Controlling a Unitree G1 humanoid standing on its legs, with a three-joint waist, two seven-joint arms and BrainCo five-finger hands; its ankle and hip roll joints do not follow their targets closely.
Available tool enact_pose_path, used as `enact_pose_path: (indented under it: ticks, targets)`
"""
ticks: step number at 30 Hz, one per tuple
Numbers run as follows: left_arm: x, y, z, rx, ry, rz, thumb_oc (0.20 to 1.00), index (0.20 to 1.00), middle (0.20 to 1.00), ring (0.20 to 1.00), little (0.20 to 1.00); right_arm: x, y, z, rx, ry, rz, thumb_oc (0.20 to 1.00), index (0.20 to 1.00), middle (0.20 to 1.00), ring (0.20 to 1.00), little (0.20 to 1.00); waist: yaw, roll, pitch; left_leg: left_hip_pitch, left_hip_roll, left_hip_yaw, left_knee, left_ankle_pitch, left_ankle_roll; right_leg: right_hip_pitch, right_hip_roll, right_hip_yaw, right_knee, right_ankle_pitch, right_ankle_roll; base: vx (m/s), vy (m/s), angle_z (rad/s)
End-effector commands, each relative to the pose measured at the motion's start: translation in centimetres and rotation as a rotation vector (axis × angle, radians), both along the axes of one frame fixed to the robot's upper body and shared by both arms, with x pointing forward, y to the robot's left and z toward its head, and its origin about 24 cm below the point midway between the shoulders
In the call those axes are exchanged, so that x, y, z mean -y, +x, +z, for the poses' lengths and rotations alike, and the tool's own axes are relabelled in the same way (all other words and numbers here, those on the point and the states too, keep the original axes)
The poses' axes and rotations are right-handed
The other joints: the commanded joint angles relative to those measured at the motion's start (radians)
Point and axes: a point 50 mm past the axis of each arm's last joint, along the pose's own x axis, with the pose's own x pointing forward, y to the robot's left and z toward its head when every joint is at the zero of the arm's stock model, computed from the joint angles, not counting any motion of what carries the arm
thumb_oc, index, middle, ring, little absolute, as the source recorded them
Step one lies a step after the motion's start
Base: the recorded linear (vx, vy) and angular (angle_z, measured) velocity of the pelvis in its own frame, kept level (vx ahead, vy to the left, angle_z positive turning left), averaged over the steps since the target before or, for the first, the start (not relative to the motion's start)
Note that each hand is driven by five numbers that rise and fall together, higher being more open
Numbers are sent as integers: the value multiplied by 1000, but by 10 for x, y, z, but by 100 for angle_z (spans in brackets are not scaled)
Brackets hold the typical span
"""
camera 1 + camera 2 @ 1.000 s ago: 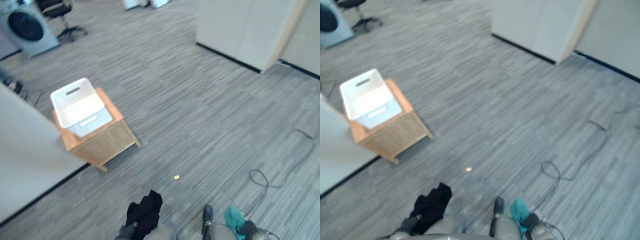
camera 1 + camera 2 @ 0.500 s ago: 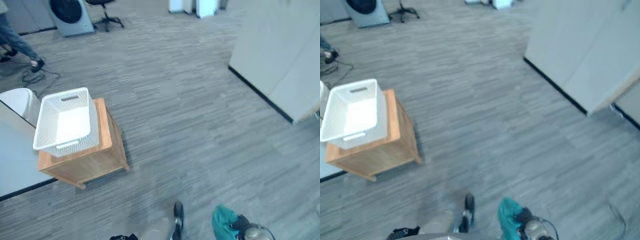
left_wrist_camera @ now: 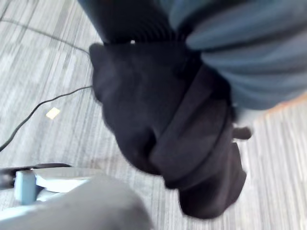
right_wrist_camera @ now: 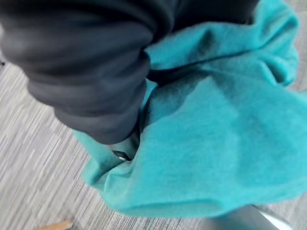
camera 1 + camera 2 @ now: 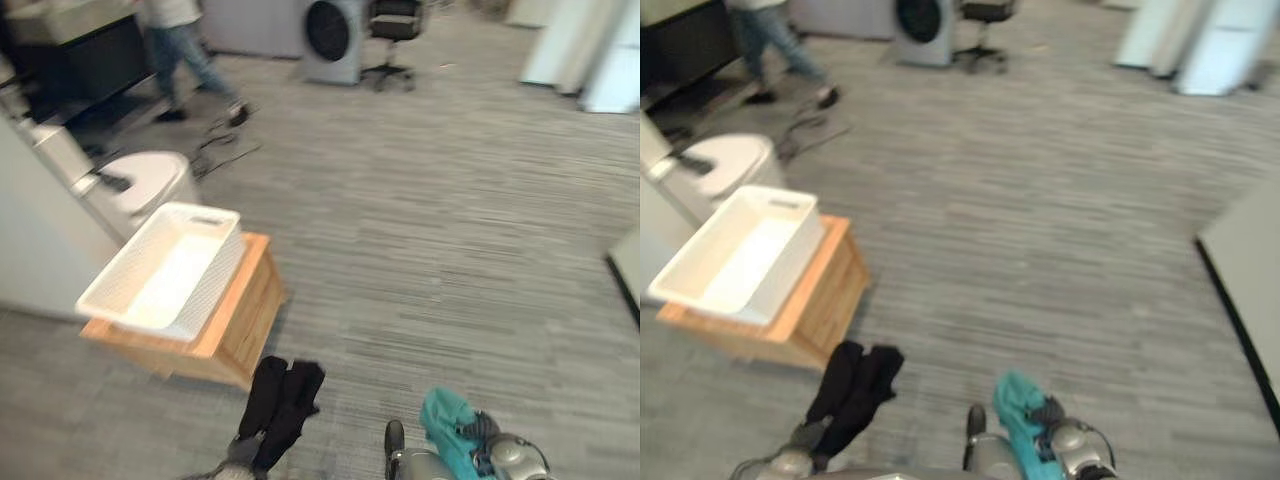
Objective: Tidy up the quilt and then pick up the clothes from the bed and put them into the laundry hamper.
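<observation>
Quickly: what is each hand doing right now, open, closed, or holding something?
Left hand: shut on the black garment.
Right hand: shut on the teal garment.

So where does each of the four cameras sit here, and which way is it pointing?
Left eye view: on the head, looking down at the floor, the white hamper on its wooden stand and a walking person; the left hand with the black garment shows low.
Right eye view: beside it, same scene, including the teal garment.
Left wrist view: along that hand, facing the black garment.
Right wrist view: along the right hand, facing the teal garment.
</observation>
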Motion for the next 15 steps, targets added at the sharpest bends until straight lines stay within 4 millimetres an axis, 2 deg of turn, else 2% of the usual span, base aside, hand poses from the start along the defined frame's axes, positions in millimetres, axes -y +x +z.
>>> enact_pose_path:
  ticks: [1,2,3,4,5,6,7,8,9,10,11,12,13,15]
  targets:
    - [-11,20,11,70,55,-27,200,200,200,200,200,9,11,10,81,-20,-13,200,200,200,200,200,-19,11,61,26,-7,158,-330,27,66,205,-30,-53,-60,-188,88,529,13,82]
    - [-11,14,9,49,62,-44,200,200,200,200,200,8,5,7,61,-18,-16,200,200,200,200,200,-16,26,39,25,25,245,-494,71,57,257,-14,-97,-58,-235,99,487,14,79]
    - [-11,14,9,49,62,-45,200,200,200,200,200,8,5,7,61,-18,-16,200,200,200,200,200,-16,24,42,29,22,254,-512,94,64,252,-17,-103,-55,-228,97,526,48,79]
    - [-12,12,9,40,63,-46,200,200,200,200,200,11,11,11,77,-42,-6,200,200,200,200,200,-28,27,31,54,38,321,-607,121,46,277,-16,-133,-41,-254,109,288,8,69]
    - [-13,15,11,51,72,-52,200,200,200,200,200,10,7,11,85,-37,3,200,200,200,200,200,-35,26,29,46,51,363,-629,131,51,287,-13,-149,-27,-255,111,342,13,83]
    - [-13,14,10,48,72,-53,200,200,200,200,200,10,6,11,83,-37,3,200,200,200,200,200,-37,24,27,50,45,360,-632,129,51,289,-17,-152,-23,-260,114,444,122,95]
    - [-14,8,7,24,81,-59,200,200,200,200,200,7,-11,0,13,-42,24,200,200,200,200,200,-48,25,11,104,20,355,-680,121,80,284,-46,-186,116,-265,132,687,385,84]
    - [-12,3,4,-9,93,-70,200,200,200,200,200,1,-16,-5,-23,-41,58,200,200,200,200,200,-48,20,12,165,-66,272,-686,77,137,216,-129,-180,397,-167,177,767,462,101]
    - [-13,5,5,-7,99,-77,200,200,200,200,200,-2,-15,-6,-28,-27,50,200,200,200,200,200,-62,26,30,191,-74,265,-696,81,164,150,-144,-131,538,-49,182,518,355,65]
    - [-17,5,6,-5,116,-92,200,200,200,200,200,-4,-14,-6,-21,-23,32,200,200,200,200,200,-69,35,42,209,-73,232,-709,80,178,79,-135,-68,633,-30,181,276,103,59]
    - [-18,8,8,7,123,-93,200,200,200,200,200,-9,-10,-4,-1,-7,31,200,200,200,200,200,-81,47,55,243,-65,193,-740,80,176,11,-98,-15,680,-56,159,284,-5,44]
    - [-18,12,10,21,126,-104,200,200,200,200,200,-13,-9,-4,9,4,34,200,200,200,200,200,-91,53,68,265,-62,155,-758,83,170,-43,-61,21,678,-91,143,324,-85,136]
    - [-18,18,12,42,135,-114,200,200,200,200,200,-16,-9,-4,13,11,33,200,200,200,200,200,-99,50,80,281,-60,111,-768,86,160,-73,-30,43,618,-119,135,352,-154,194]
    - [-17,32,18,85,147,-146,200,200,200,200,200,-20,-7,-4,27,24,25,200,200,200,200,200,-114,41,95,303,-61,25,-781,83,137,-76,-1,71,416,-158,126,401,-247,210]
